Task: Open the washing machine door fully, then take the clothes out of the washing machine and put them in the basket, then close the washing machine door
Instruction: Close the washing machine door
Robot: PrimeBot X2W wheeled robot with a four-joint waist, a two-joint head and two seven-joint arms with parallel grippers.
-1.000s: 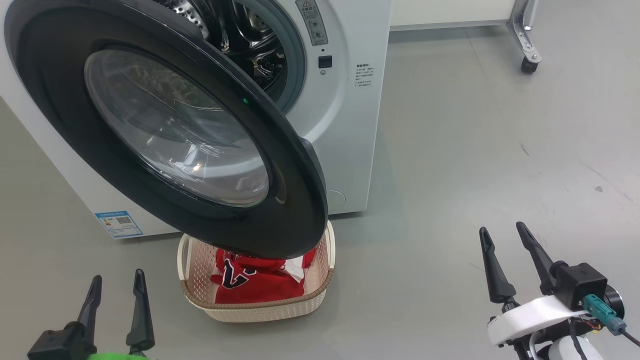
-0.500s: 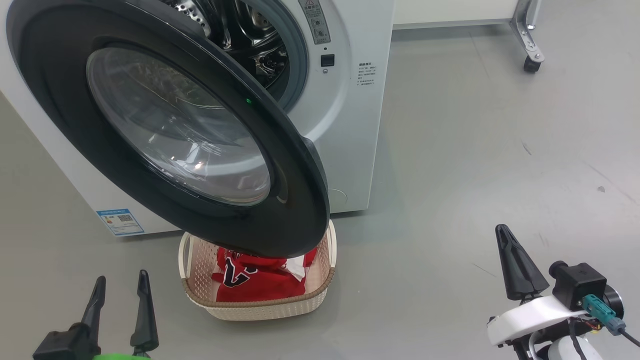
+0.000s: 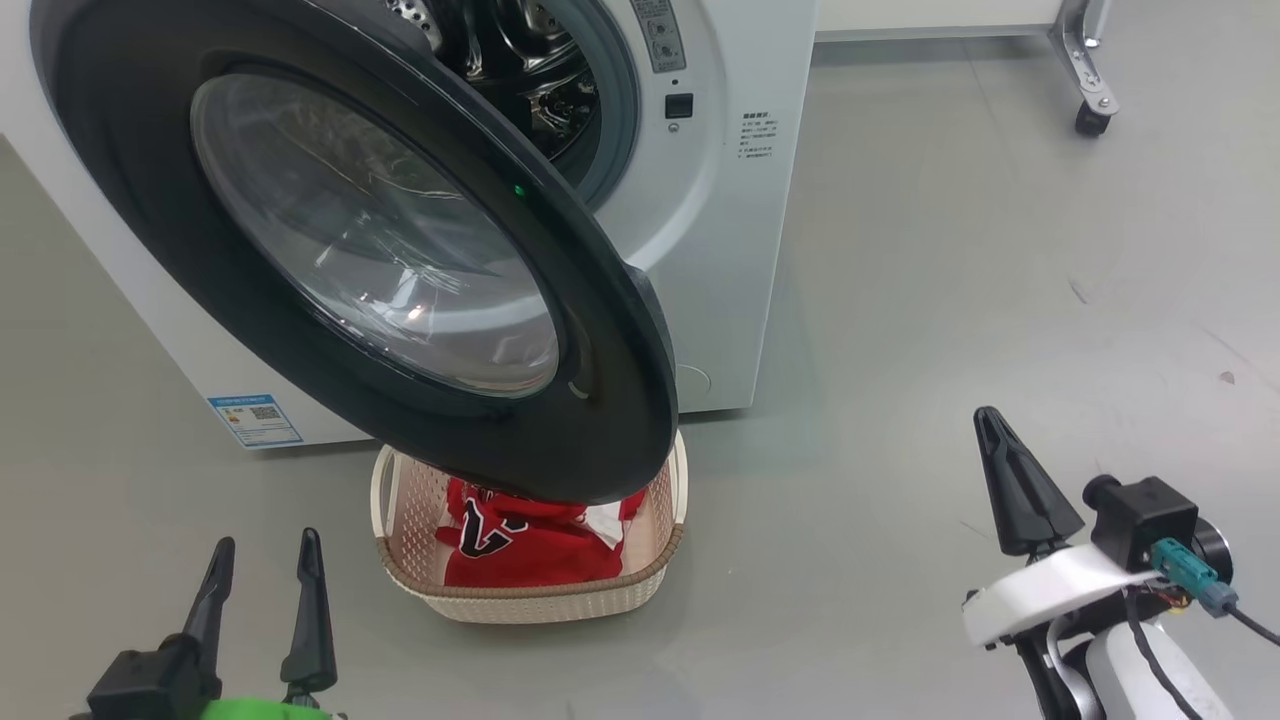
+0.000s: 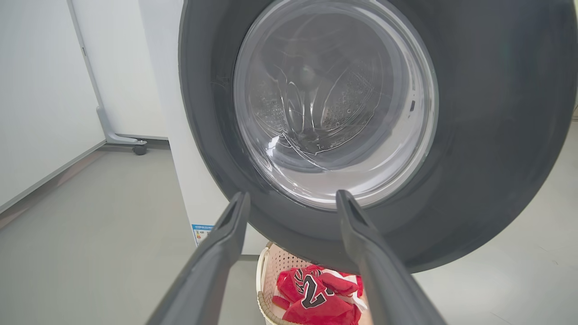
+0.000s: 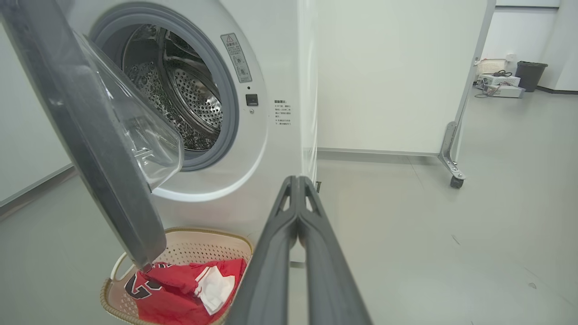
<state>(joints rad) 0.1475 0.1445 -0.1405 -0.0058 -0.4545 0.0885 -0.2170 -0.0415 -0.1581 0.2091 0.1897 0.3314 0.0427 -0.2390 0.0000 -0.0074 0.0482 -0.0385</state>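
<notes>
Washer (image 3: 720, 250): a big white box on the grey floor (image 3: 950, 300), with a small blue sticker (image 3: 255, 420) low on its front.
Door (image 3: 620, 400): round and black, with a clear glass bowl in the middle. It stands open, swung out from the washer on its left side.
Drum (image 5: 189, 99): shiny steel with lots of small holes, inside a grey rubber ring. Its steel walls show through the open hole.
Basket (image 3: 540, 603): small and cream, with holes in its sides and a brown rim. It sits on the floor right in front of the washer, under the low edge of the door.
In the basket: the red jersey (image 3: 540, 560), all bunched up, with a white patch and a dark number on it. The door hides its back part in the head view.
Door and jersey: the door's low edge hangs just over the jersey. I cannot tell if they touch.
Left jaws: wide. The two dark fingers (image 3: 310, 610) stand apart, hold nothing and point at the door's glass, low and left of the basket.
Right jaws: shut tight. The fingers (image 3: 1015, 490) press together with nothing between them, over the floor well to the right of the basket.
Far bin (image 5: 530, 74): a dark bin by the far wall, too far off to see what is in it.
</notes>
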